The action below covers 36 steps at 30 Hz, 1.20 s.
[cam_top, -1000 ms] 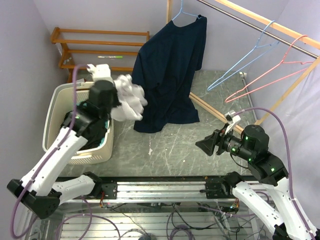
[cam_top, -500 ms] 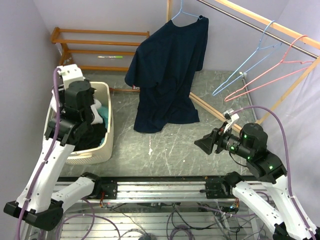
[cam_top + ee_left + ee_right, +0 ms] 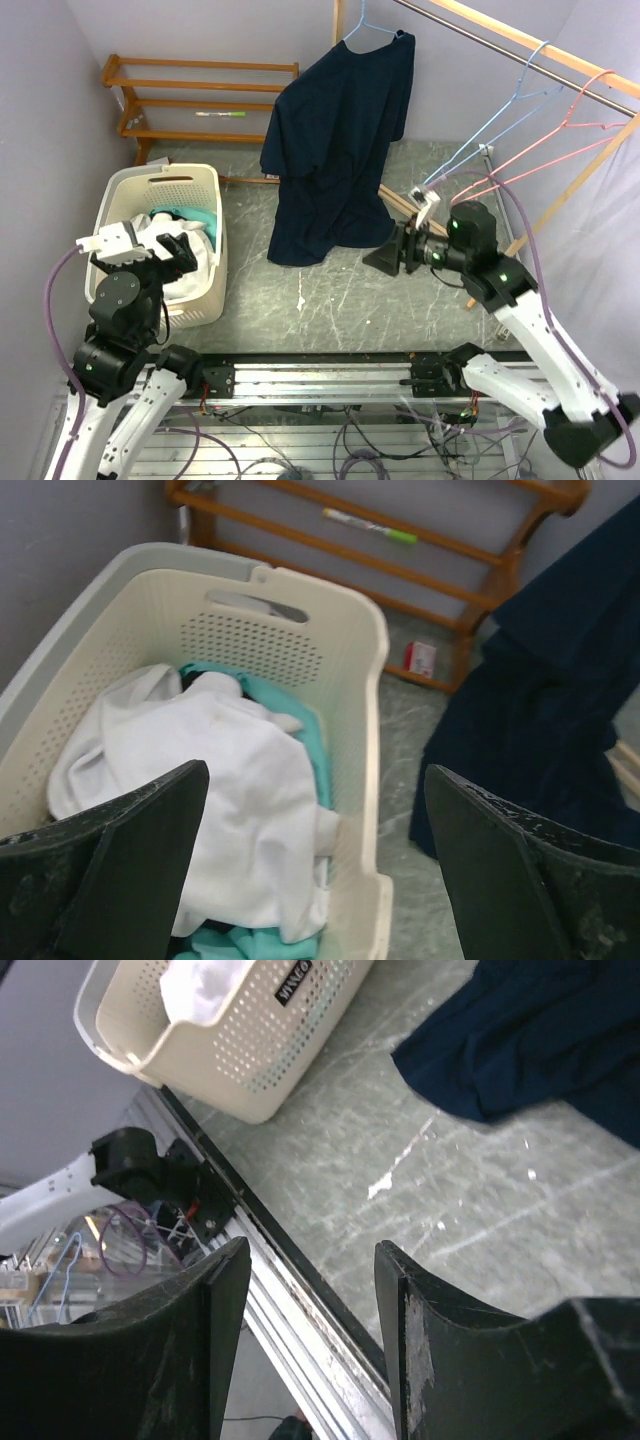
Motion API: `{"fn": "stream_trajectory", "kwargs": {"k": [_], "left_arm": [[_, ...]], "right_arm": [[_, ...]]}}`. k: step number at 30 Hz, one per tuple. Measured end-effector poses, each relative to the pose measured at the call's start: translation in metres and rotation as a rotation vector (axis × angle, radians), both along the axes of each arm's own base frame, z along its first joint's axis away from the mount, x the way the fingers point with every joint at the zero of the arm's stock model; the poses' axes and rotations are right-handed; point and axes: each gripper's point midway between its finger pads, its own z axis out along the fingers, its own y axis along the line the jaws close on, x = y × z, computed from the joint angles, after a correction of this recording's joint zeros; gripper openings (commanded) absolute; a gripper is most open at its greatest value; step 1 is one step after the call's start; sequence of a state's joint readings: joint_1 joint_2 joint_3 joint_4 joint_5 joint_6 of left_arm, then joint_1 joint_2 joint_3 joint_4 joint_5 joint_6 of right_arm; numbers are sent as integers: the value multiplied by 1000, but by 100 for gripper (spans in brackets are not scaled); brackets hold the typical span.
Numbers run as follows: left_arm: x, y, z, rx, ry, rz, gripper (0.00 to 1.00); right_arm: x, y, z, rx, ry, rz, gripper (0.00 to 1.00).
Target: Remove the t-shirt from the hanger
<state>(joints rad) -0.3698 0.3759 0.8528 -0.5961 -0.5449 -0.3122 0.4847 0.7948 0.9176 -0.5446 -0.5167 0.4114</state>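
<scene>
Laundry basket (image 3: 330, 610) holds a white garment (image 3: 230, 780) over a teal garment (image 3: 272, 695); left gripper (image 3: 312, 775) spread empty above it. Right of the basket, navy t-shirt (image 3: 335, 150) hangs on its hanger (image 3: 360, 30), near right gripper's (image 3: 310, 1260) spread jaws.

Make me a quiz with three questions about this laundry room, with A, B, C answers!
1. Where is the white garment? A in the basket; B on the floor; C on the wooden shelf.
2. How many bare hangers hang on the rail? A one; B two; C four.
3. The navy t-shirt is: A hanging on its hanger; B folded in the basket; C gripped by a robot.
Answers: 1 A, it lies inside the basket. 2 B, one blue, one pink. 3 A, its collar sits on the hanger.
</scene>
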Motion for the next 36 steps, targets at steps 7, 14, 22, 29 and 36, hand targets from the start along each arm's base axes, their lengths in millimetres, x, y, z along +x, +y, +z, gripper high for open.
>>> {"fn": "stream_trajectory", "kwargs": {"k": [7, 14, 22, 29, 36], "left_arm": [[6, -23, -8, -38, 17, -111, 100], [13, -36, -23, -29, 81, -163, 100], [7, -38, -17, -44, 51, -184, 100], [2, -36, -12, -53, 22, -185, 99], [2, -36, -12, -53, 22, -186, 100]], "right_arm": [[30, 97, 65, 3, -117, 121, 60], [123, 169, 159, -2, -302, -132, 82], [248, 125, 217, 43, -428, -602, 100], [306, 98, 195, 42, -439, -799, 100], [313, 99, 208, 109, -475, -840, 100]]}}
